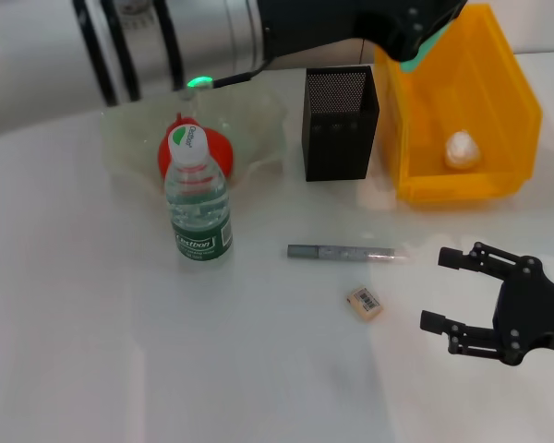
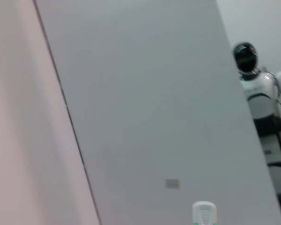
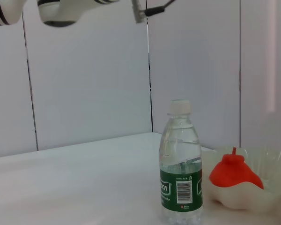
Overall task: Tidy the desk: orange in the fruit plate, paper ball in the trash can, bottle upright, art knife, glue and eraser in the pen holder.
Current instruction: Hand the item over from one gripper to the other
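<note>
The bottle (image 1: 198,198) (image 3: 180,168) stands upright, its white cap showing in the right wrist view. Right behind it the orange (image 1: 212,148) (image 3: 234,171) lies in the fruit plate (image 1: 263,115) (image 3: 271,197). The paper ball (image 1: 462,149) rests inside the yellow trash can (image 1: 499,111). A grey art knife (image 1: 342,252) and the eraser (image 1: 365,303) lie on the table in front of the black pen holder (image 1: 340,125). My right gripper (image 1: 438,290) is open, low, just right of the eraser. My left gripper (image 1: 411,32) hangs high over the trash can. The glue is in my left gripper.
My left arm (image 1: 166,37) spans the top of the head view above the fruit plate and pen holder. The white table (image 1: 102,351) stretches bare to the front left. A pale panelled wall (image 3: 84,84) stands behind the table.
</note>
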